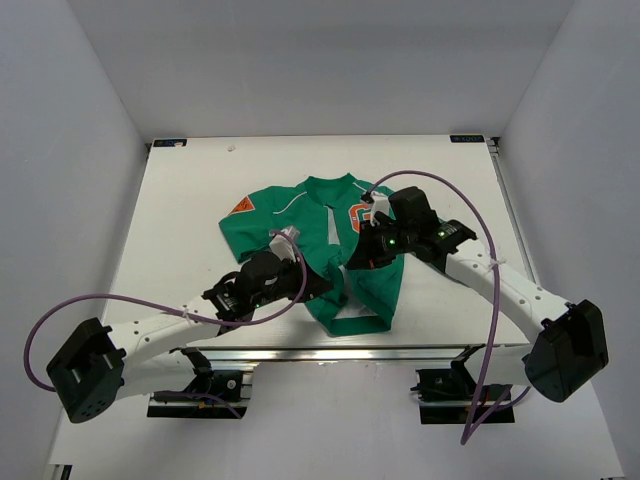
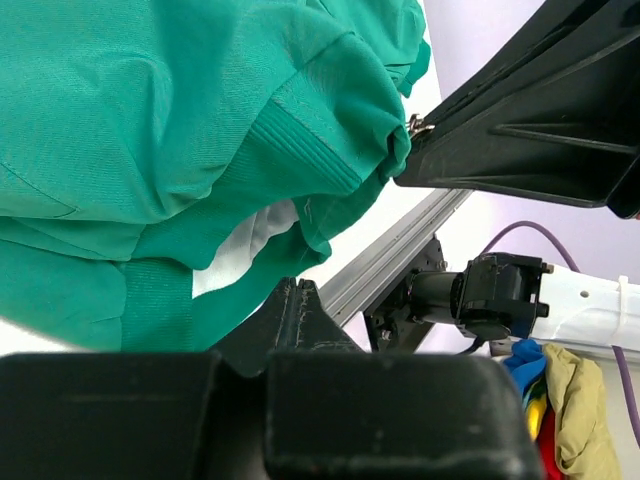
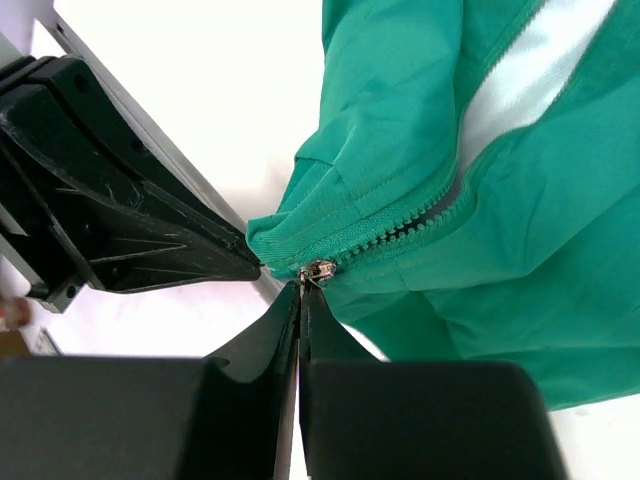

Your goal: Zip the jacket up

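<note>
The green jacket (image 1: 300, 215) lies front-up on the table, its zip open and light grey lining (image 1: 333, 228) showing between the front panels. An orange G patch (image 1: 357, 215) is on the chest. My right gripper (image 1: 352, 262) is at the bottom of the zip, shut on the small metal zipper pull (image 3: 319, 271), which sits at the bottom end of the teeth. My left gripper (image 1: 322, 287) is shut on the jacket's hem (image 2: 300, 235) just beside it. In the right wrist view, the left gripper's finger (image 3: 130, 220) meets the hem corner.
The white table (image 1: 180, 220) ends in an aluminium rail (image 1: 330, 352) along its near edge, close under the hem. Purple cables (image 1: 480, 230) arc over both arms. Coloured cloths (image 2: 565, 400) lie beyond the table edge. White walls close in the back and sides.
</note>
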Controlling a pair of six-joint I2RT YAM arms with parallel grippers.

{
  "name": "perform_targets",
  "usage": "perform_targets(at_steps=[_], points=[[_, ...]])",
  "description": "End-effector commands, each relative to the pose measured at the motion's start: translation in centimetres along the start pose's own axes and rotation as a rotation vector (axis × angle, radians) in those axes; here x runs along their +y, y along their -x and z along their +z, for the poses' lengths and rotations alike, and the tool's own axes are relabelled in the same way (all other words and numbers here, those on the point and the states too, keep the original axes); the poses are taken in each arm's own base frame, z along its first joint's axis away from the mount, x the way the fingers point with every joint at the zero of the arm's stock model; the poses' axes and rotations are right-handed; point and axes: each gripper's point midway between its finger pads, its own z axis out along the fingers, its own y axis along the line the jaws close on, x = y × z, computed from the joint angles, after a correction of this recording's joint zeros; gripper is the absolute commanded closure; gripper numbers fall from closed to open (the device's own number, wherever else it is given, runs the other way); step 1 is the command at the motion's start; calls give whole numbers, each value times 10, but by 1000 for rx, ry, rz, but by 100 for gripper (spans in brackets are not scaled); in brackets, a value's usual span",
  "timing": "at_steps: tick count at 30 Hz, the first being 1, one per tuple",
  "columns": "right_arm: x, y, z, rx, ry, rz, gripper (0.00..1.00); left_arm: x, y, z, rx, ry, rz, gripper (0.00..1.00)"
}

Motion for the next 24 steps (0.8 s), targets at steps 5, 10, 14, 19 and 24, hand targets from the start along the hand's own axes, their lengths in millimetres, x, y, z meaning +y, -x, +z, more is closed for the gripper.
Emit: perform_targets(at_steps=[5,10,14,19,24], points=[[19,12,-13,-41,92,-146,100,-21,12,-3,-29,-62,-12,75],[21,1,-11,-21,128,-147,100,-40,27,-3,-78,-119,-5,45],[24,-1,-9,-17,154,-145,100,-43,34,0,-110,-124,-34,37],[24,-2,-8,-15,162,-149,100,-56,43,2,-152,-192,-52,37],[25,-2,-7,-16,170,-150,100,-53,47,8,-162,-165,-49,34]])
